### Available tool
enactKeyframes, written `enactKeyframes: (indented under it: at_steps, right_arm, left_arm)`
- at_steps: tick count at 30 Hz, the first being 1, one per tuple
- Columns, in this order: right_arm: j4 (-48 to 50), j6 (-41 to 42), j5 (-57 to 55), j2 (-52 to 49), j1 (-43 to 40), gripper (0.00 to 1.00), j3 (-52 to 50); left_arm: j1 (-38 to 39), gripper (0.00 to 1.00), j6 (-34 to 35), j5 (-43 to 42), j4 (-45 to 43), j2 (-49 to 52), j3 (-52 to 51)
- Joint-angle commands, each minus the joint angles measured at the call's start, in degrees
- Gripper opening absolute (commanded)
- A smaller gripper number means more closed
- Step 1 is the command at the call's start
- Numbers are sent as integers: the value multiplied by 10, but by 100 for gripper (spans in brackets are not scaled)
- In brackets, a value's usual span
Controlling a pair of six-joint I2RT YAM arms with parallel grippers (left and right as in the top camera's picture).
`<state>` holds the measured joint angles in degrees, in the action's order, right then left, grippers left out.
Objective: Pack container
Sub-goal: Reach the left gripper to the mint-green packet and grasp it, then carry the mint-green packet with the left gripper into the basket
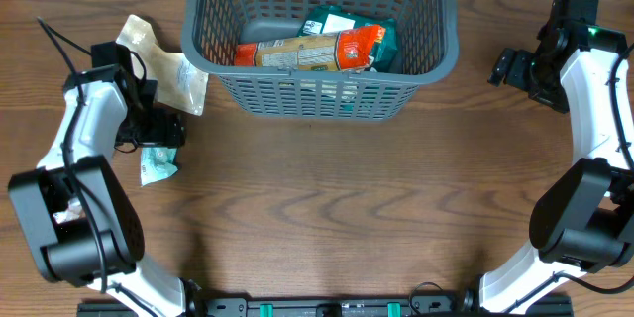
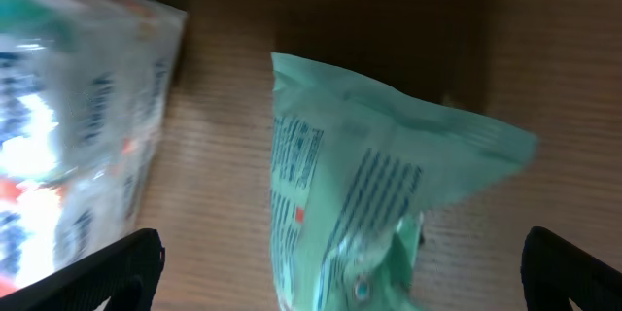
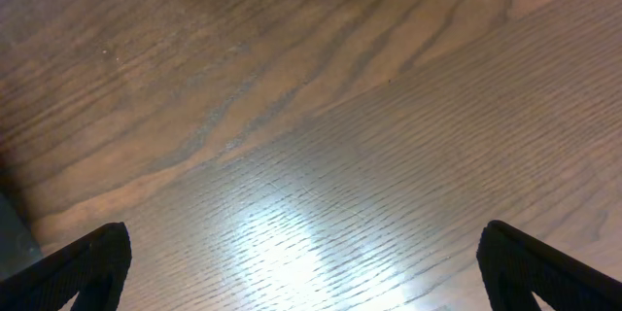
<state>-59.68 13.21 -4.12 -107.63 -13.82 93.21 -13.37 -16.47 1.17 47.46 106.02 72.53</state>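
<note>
The dark grey slotted container (image 1: pixel 436 50) stands at the back centre and holds an orange and tan packet (image 1: pixel 312 52) and a green packet (image 1: pixel 327 24). A small mint-green packet (image 1: pixel 157 165) lies on the table at the left; in the left wrist view it (image 2: pixel 360 194) lies between my open left fingers. My left gripper (image 1: pixel 163 131) hovers just above it, open. A clear packet (image 1: pixel 183 79) lies beside it and shows blurred in the left wrist view (image 2: pixel 68 146). My right gripper (image 1: pixel 507 67) is open and empty over bare wood to the right of the container.
The wooden table (image 1: pixel 337 208) spreads in front of the container. A black cable (image 1: pixel 59 45) runs by the left arm. The right wrist view shows only bare wood (image 3: pixel 311 155) between the fingers.
</note>
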Motion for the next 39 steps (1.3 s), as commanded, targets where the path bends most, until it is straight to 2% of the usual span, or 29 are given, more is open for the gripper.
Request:
enactKeyframes:
  at_steps: [1,13,14,15,19,22,25,27,31,39]
  right_arm:
    - [1,-7,-6,-3,-2,99,-3]
    - [1,-16,-17,-3,-2,99,-3]
    - [1,-16,-17,-3,-2,99,-3]
    - [1,-16,-17,-3,-2,99,-3]
    - [1,-15,-17,-3,-2,99,-3]
    - [2,-15,-17,-3,-2,99,-3]
    - [2,-15,-17,-3,-2,99,-3]
    - [3,-15,-17,-3,-2,99,-3]
    - [3,-15,-17,-3,-2,99,-3]
    - [3,-16,-17,-3,-2,99,-3]
  left_arm:
    - [-2,99,-7,-7,-3,25,-8]
    - [-2,100,-6,-8,-16,78,-8]
    - [-2,97,-6,-7,-17,79,-8]
    - [-2,94,-6,-8,-16,80,-8]
    - [-2,67,-6,-7,-8,80,-8]
    - [-2,55,-6,-7,-1,80,-8]
    - [-2,38,-2,-8,2,79,-8]
    - [-2,22,12,-8,2,74,-8]
    - [-2,6,49,-8,2,59,-6]
    - [-2,6,128,-9,47,-30,25]
